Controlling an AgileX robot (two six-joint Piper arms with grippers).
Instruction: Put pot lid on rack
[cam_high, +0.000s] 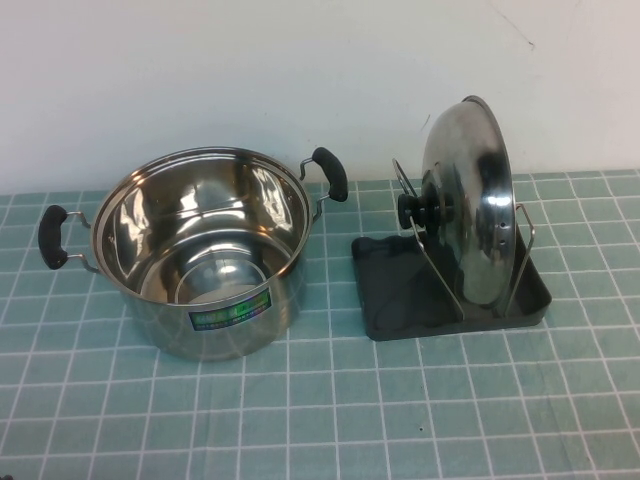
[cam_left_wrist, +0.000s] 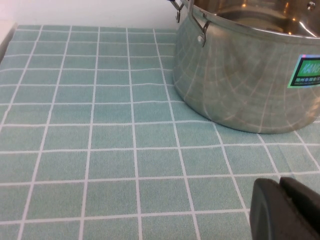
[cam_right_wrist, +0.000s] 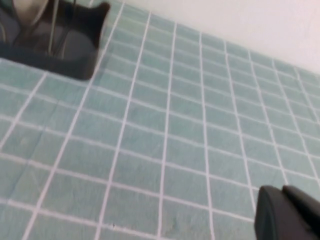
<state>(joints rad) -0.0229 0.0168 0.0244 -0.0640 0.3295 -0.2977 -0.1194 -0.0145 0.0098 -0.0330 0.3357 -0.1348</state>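
Observation:
The shiny domed pot lid (cam_high: 480, 215) stands on edge in the rack (cam_high: 395, 290), leaning between the two silver wire loops, with its black knob (cam_high: 425, 208) facing the pot. The rack's dark grey tray sits right of the pot. Neither gripper shows in the high view. My left gripper (cam_left_wrist: 280, 186) is shut and empty, low over the mat near the pot's side (cam_left_wrist: 245, 75). My right gripper (cam_right_wrist: 282, 192) is shut and empty over the mat, well away from the rack's tray (cam_right_wrist: 55, 45).
The open steel pot (cam_high: 210, 250) with two black handles and a coloured label stands at the left centre of the green tiled mat (cam_high: 320, 420). A white wall runs along the back of the table.

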